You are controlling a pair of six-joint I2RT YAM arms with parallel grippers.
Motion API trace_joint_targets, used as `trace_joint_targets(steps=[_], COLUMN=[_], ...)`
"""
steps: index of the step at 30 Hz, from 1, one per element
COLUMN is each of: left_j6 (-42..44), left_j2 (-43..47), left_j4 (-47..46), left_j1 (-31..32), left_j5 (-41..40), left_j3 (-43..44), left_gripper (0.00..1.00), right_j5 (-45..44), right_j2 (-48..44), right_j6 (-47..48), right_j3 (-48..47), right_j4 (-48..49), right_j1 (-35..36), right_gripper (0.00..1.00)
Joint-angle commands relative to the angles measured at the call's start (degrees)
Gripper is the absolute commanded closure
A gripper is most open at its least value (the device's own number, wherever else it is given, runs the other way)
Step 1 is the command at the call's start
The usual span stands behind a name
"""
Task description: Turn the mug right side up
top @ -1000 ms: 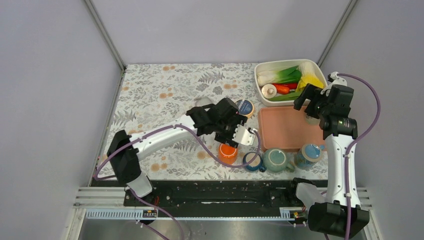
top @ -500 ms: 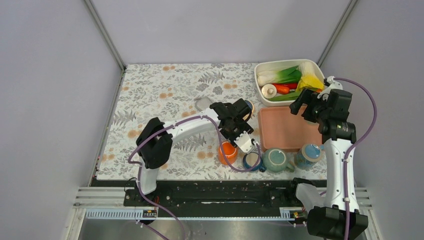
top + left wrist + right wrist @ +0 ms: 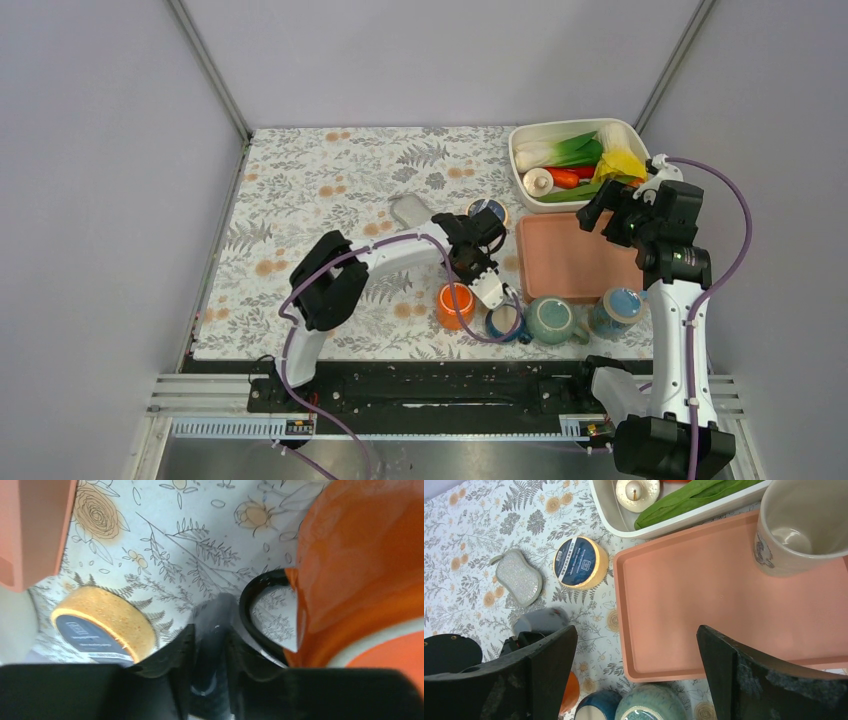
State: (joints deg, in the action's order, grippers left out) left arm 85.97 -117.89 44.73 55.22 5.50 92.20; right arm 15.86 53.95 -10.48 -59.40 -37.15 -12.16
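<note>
The grasp is under way. The orange mug [image 3: 455,305] sits near the table's near edge, just left of a blue mug [image 3: 505,322]. The left gripper [image 3: 215,630] stands narrow beside its black handle [image 3: 260,605]; whether it pinches the handle cannot be told. The right gripper [image 3: 635,630] hangs wide open over the pink tray [image 3: 684,605]. The next move probably calls for a firm hold, then a lift and a roll of the wrist.

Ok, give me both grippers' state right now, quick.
Left gripper: jaws narrow beside the orange mug's black handle; whether it grips cannot be told.
Right gripper: open, holding nothing, above the pink tray.
</note>
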Motion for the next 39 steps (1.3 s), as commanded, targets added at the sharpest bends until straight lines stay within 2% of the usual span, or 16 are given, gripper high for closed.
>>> trace_joint_targets(steps=[1, 2, 3, 7, 10, 17, 22, 28, 34, 37, 39], left_j6=[-1.06, -1.92, -2.84, -6.61, -12.98, -38.53, -52.74, -66.09, -79.32, -83.44, -85.58], left_j2=[-0.26, -0.06, 0.2, 2.09, 4.04, 8.68, 10.09, 12.56, 16.36, 16.72, 16.39], left_j4=[-1.08, -1.55, -2.32, -4.83, -8.7, -18.77, -21.28, -20.55, -17.18, -16.47, -16.6], left_j1=[-0.84, -0.96, -1.21, -2.6, -4.48, -11.68, -16.43, -20.08, -22.38, -22.31, -22.09], left_j5=[-1.31, -0.72, -0.19, 1.84, 3.43, 10.51, 14.07, 18.28, 26.32, 30.7, 32.12], left_j3=[0.34, 0.42, 0.54, 0.63, 0.73, 1.59, 2.94, 5.52, 11.96, 14.67, 16.22], left_gripper=[0.87, 0.99, 1.0, 1.0, 1.0, 1.0, 1.0, 1.0, 1.0, 1.0, 1.0], right_j5=[1.68, 1.72, 1.72, 2.2, 2.27, 6.62, 7.42, 8.47, 12.17, 16.8, 16.4], right_j2=[-0.56, -0.64, -0.67, -1.07, -1.26, -0.1, 1.52, 4.64, 6.85, 9.2, 10.79], right_j6=[0.14, 0.17, 0.08, -0.29, -0.56, -2.48, -2.6, -3.53, -12.86, -19.29, -20.91], right_j3=[0.16, 0.16, 0.2, 0.57, 0.6, 2.23, 3.19, 4.74, 6.89, 9.32, 9.64], right_j4=[2.09, 2.14, 2.23, 2.82, 2.84, 4.93, 6.51, 11.13, 24.99, 34.97, 38.75], right_j1=[0.03, 0.03, 0.03, 0.03, 0.03, 0.47, 6.26, 19.81, 30.05, 31.36, 31.34], right_gripper=[0.01, 0.01, 0.01, 0.01, 0.01, 0.01, 0.01, 0.01, 0.01, 0.01, 0.01])
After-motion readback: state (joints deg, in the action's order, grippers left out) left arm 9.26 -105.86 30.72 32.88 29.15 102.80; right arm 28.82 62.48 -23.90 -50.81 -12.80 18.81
